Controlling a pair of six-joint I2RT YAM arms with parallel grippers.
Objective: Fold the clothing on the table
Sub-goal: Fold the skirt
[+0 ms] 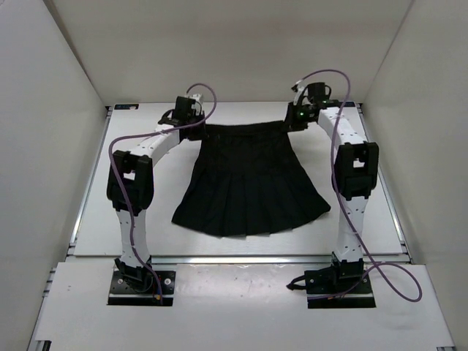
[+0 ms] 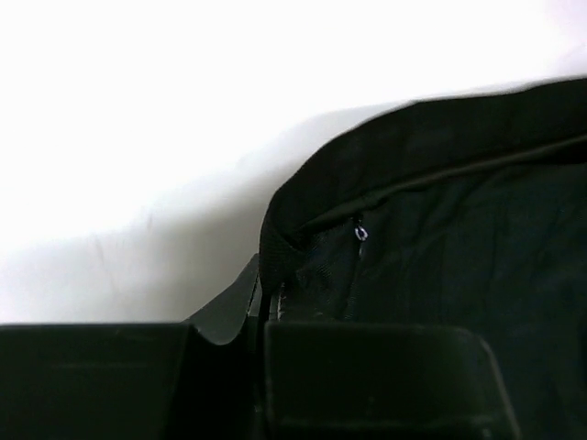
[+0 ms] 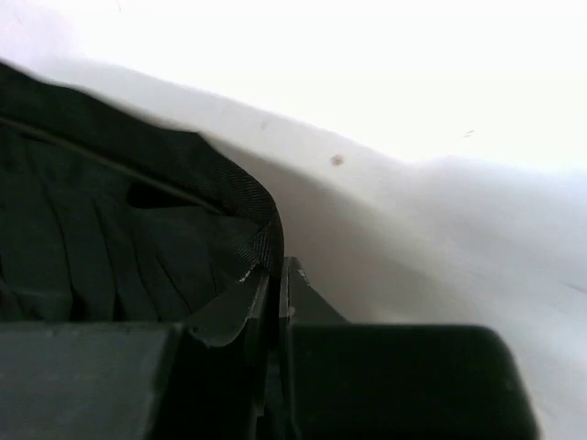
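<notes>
White table (image 1: 131,219) | left pincer (image 2: 260,298) clamped on skirt (image 1: 248,183) waistband corner | right pincer (image 3: 277,275) clamped on other corner

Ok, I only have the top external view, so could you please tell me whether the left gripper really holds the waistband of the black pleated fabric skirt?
Observer: Yes, the left wrist view shows the left gripper shut on a waistband corner of the black pleated fabric skirt.
Operator: Thanks, and the other side?
Observer: The right gripper is shut on the opposite waistband corner, whose woven band curls up into the pinch.
Operator: Is anything close to the left grip?
Observer: A small pale ring, perhaps a zip pull, sits on the fabric just beside it, untouched.
</notes>
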